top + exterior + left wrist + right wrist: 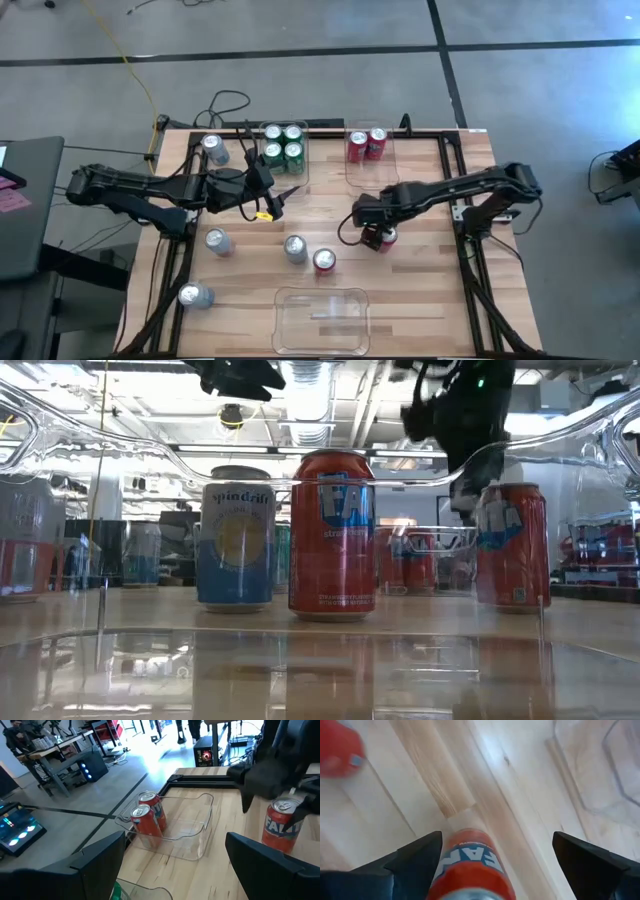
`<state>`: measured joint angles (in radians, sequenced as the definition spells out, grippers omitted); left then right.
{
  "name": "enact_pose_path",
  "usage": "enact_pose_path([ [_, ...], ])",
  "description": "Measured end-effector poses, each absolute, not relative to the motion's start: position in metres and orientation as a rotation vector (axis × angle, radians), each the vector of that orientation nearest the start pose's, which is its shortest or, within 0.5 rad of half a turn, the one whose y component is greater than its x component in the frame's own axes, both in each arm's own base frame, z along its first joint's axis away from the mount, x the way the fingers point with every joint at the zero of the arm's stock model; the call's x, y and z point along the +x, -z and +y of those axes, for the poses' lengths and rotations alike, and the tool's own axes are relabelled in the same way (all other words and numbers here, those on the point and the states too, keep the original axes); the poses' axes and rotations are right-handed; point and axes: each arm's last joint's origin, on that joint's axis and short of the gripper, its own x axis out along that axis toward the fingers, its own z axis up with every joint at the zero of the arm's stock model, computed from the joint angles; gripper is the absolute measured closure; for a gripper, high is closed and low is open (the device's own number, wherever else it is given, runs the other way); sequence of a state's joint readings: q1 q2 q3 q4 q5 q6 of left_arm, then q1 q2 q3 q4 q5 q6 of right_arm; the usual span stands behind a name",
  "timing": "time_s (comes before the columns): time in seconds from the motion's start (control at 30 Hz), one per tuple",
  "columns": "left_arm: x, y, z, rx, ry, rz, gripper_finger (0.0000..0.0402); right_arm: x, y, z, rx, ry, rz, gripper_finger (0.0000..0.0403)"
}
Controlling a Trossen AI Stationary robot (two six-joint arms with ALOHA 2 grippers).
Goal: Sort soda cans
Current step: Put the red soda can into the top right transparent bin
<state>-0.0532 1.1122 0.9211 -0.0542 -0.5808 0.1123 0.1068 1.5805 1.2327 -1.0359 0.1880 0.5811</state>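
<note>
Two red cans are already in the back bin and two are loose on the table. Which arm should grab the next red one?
The right. Its end effector hangs open directly over a loose red can, fingers either side. The left end effector, open and empty, sits near the green cans, farther from both.

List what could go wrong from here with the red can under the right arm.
1. The right tool stands open around a red can without gripping it; closing off-centre might tip the can.
2. Another red can and a silver can stand close by on the table; a low swing could knock them.
3. The red-can bin already holds two red cans, so a careless drop may hit them.
</note>
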Motion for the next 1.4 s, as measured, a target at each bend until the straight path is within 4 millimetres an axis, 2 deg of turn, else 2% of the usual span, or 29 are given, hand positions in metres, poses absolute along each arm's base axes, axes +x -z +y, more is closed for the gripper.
enact_pose_path([
  [0.13, 0.245, -0.330, 0.003, 0.186, -0.511, 0.268, 0.0063, 0.276, -0.268, 0.034, 0.312, 0.436, 1.214, 0.0005],
  [0.27, 0.245, -0.330, 0.003, 0.179, -0.512, 0.266, 0.0063, 0.263, -0.281, 0.041, 0.323, 0.466, 1.168, 0.0005],
  [0.4, 0.245, -0.329, 0.003, 0.169, -0.513, 0.268, 0.0063, 0.250, -0.286, 0.045, 0.358, 0.513, 1.196, 0.0005],
  [0.53, 0.245, -0.329, 0.003, 0.168, -0.514, 0.268, 0.0063, 0.245, -0.287, 0.049, 0.392, 0.541, 1.202, 0.0005],
  [1.07, 0.244, -0.329, 0.003, 0.170, -0.513, 0.277, 0.0063, 0.264, -0.258, 0.063, 0.351, 0.517, 1.330, 0.0005],
  [1.4, 0.244, -0.328, 0.003, 0.168, -0.513, 0.282, 0.0063, 0.260, -0.236, 0.059, 0.399, 0.527, 1.360, 0.0015],
])
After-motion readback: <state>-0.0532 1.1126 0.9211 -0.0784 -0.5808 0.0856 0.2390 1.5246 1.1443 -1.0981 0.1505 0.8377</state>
